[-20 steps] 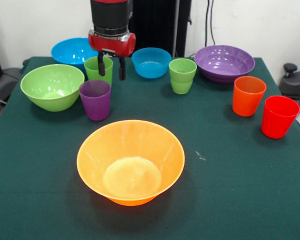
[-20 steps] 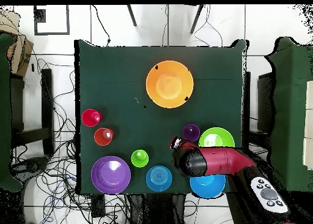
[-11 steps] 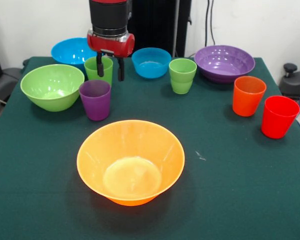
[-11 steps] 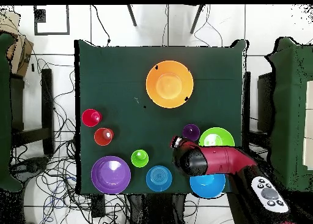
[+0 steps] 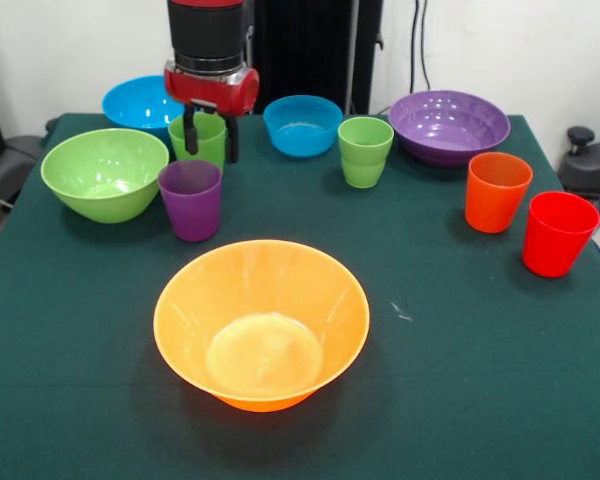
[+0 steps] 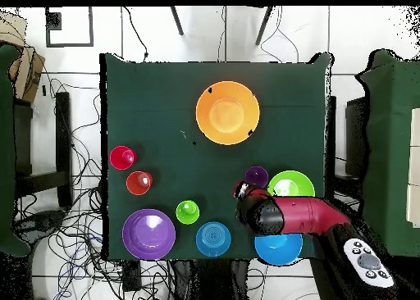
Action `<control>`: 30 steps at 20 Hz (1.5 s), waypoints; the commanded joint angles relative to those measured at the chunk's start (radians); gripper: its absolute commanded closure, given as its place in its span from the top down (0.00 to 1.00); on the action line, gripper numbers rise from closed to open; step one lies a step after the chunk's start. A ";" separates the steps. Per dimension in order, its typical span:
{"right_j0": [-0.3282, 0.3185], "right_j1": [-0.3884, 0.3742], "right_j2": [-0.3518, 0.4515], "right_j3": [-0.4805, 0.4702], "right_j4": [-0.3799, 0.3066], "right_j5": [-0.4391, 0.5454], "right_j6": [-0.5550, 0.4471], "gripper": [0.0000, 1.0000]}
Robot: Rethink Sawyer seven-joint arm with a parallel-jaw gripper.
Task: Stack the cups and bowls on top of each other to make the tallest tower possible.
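— Progress on the tower: how much can be judged as done?

— None of it, by the look of things. No piece is seen resting on another; every cup and bowl stands apart on the dark green table cloth (image 5: 460,330). The large orange glossy plastic bowl (image 5: 261,322) is placed alone near the table's front, upright and empty.

— And the gripper?

— The black-fingered gripper (image 5: 210,132) is held spread, one finger shown at each side of a lime green tapered plastic cup (image 5: 199,137). Contact cannot be confirmed; nothing is clamped yet. In the overhead view that cup is hidden under the red arm (image 6: 299,215).

— What lies nearby?

— The purple tapered plastic cup (image 5: 191,198) is set just in front of it, the lime green round plastic bowl (image 5: 104,172) beside that, and the large blue plastic bowl (image 5: 147,102) behind.

— And the rest?

— The smaller blue bowl (image 5: 302,123), a second lime green cup (image 5: 364,150), the wide purple bowl (image 5: 448,125), the orange cup (image 5: 497,190) and the red cup (image 5: 557,232) are untouched. All stacking is judged to be left.
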 commanded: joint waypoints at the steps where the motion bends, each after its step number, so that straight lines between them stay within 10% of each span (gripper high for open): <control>1: -0.034 0.036 0.089 -0.095 -0.071 -0.039 -0.090 1.00; 22: 0.092 0.139 -0.051 -0.200 -0.105 -0.124 0.013 1.00; 30: 0.026 0.139 0.009 -0.197 -0.122 -0.102 -0.066 1.00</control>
